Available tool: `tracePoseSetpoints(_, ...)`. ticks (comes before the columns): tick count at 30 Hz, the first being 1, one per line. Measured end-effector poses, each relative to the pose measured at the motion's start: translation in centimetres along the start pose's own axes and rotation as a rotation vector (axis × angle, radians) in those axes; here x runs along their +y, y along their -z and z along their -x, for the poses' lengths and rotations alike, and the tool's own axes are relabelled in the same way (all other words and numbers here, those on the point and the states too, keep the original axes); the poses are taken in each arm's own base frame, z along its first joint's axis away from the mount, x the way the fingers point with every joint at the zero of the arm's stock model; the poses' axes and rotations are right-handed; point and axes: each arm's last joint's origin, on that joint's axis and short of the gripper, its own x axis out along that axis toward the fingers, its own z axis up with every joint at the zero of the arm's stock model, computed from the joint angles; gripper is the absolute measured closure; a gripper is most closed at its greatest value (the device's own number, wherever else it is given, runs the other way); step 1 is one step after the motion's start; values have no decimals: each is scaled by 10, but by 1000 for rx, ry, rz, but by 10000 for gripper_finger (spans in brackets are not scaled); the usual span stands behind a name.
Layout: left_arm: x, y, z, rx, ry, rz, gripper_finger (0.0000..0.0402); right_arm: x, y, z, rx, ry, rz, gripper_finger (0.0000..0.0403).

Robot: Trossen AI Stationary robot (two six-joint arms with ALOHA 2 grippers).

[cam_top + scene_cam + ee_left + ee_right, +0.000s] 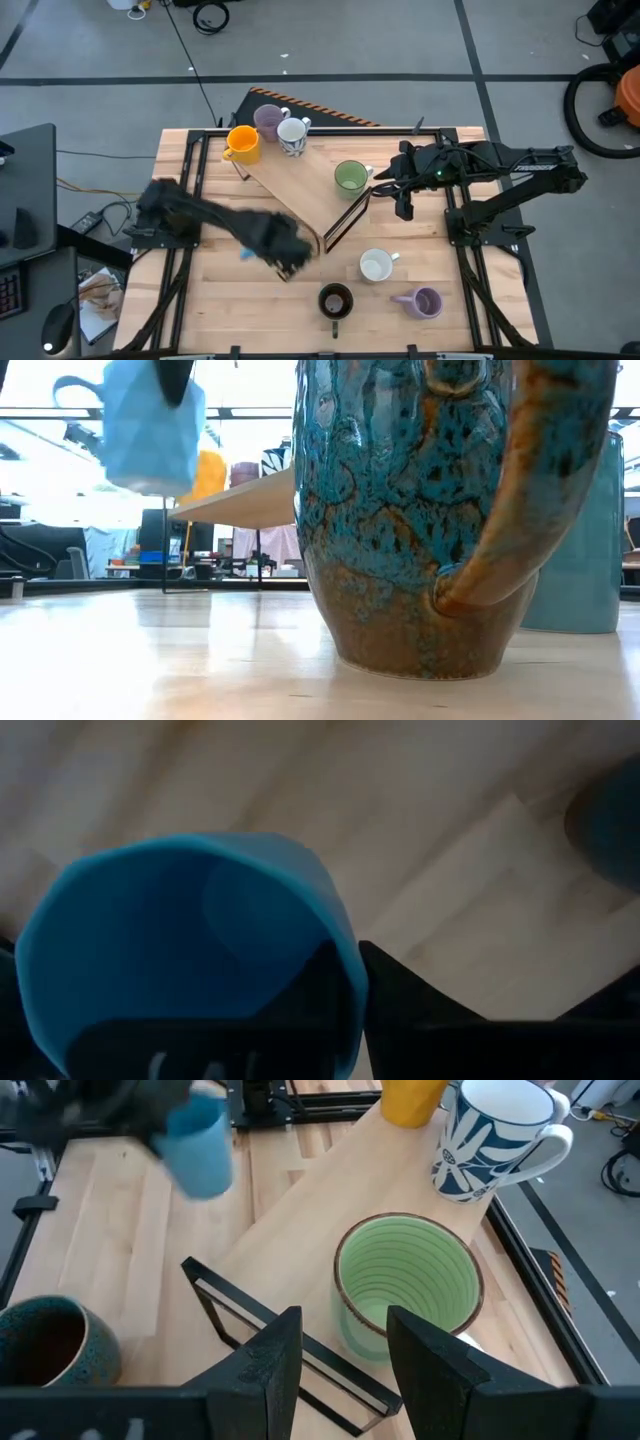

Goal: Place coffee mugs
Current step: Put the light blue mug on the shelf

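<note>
The left end effector (pixel 285 250), clamped on the light blue mug (pixel 145 430), hangs off the raised shelf's (pixel 300 180) near edge, opposite the green mug (pixel 350 177)

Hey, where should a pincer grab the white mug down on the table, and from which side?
Take the white mug by its rim wall from above. It stands upright with its mouth open, and its handle points toward the right arm's side, so pinch the wall away from that.
</note>
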Motion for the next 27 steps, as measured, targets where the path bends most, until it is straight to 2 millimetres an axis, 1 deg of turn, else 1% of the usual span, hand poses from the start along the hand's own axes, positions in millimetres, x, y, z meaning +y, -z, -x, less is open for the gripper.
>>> tracePoseSetpoints(3, 37, -11, 29, -58, 25, -73, 372, 0, 0, 0, -3, 15, -2, 249)
tracePoseSetpoints(6, 73, -24, 53, -119, 83, -72, 372, -1, 0, 0, -5, 25, -1, 249)
tracePoseSetpoints(9, 104, -35, 68, -165, 106, -28, 372, -1, 0, 0, -5, 25, -11, 249)
tracePoseSetpoints(11, 119, -43, 72, -192, 109, -13, 372, -1, 0, 0, -7, 38, -25, 249)
tracePoseSetpoints(13, 128, -51, 72, -204, 107, -14, 372, -2, 0, 0, -10, 59, -35, 249)
tracePoseSetpoints(17, 139, -69, 66, -200, 97, -17, 372, -2, -2, 0, -24, 77, -54, 249)
tracePoseSetpoints(21, 143, -85, 54, -163, 72, -16, 372, -2, -3, 0, -40, 81, -77, 249)
tracePoseSetpoints(27, 143, -99, 38, -133, 17, -64, 372, -3, -3, 0, -47, 101, -103, 249)
